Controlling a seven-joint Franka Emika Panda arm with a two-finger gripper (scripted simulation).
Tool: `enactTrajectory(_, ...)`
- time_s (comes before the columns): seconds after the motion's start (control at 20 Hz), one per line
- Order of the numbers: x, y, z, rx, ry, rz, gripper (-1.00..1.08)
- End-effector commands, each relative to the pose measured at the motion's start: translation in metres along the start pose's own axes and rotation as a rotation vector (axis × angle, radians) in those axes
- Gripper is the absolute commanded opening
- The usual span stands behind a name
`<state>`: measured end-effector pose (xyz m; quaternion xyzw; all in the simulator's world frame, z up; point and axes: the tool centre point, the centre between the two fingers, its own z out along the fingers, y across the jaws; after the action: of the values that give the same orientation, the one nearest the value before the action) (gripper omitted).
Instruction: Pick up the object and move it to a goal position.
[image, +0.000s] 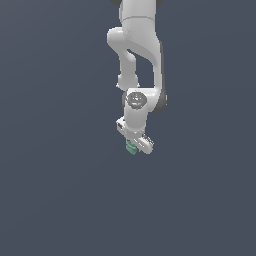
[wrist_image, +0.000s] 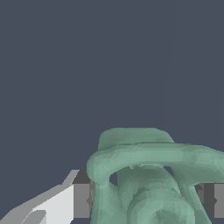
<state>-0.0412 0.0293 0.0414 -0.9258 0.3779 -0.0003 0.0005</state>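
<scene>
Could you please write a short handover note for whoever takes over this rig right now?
End effector: closed on the pale teal-green object. In the wrist view the object sits between the two fingers, with one on each side.
Object: held at the tip of the arm, which points downward over a plain dark surface.
Done: the object appears to be grasped.
Left: carry it to the goal position. No goal marker shows in either view, so confirm the target before moving. Whether the object is already off the surface cannot be told.
</scene>
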Motion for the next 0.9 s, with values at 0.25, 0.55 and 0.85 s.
enactTrajectory(0.25, 0.001, 0.000, -0.003, 0.000, 0.000, 0.000, -1.00)
enactTrajectory(0.55, 0.005, -0.002, -0.026, 0.000, 0.000, 0.000, -1.00)
enactTrajectory(0.85, 0.013, -0.005, -0.070, -0.001, 0.000, 0.001, -1.00)
